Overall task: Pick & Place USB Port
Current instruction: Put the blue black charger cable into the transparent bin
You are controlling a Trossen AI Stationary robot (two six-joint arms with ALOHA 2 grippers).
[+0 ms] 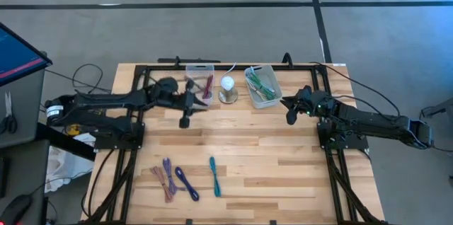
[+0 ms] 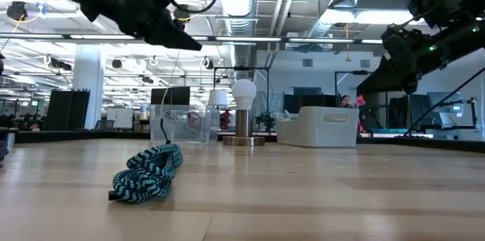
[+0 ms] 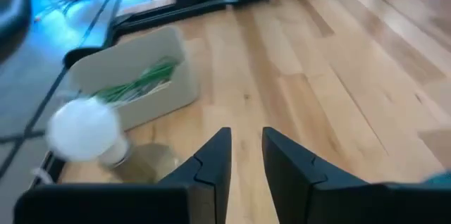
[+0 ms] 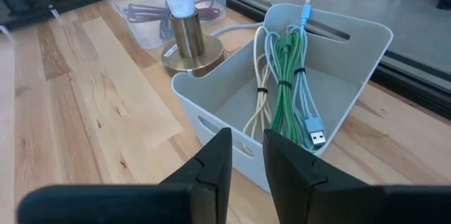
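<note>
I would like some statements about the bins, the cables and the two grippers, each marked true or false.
1. The white bin holds green and white cables. True.
2. The left gripper is carrying a cable. False: nothing is between its fingers, which stand slightly apart.
3. A lamp with a round white bulb stands between the clear bin and the white bin. True.
4. The teal cable lies inside the clear bin. False: it lies on the bare table, near the front.
5. The right gripper is close to the white bin. True.
</note>
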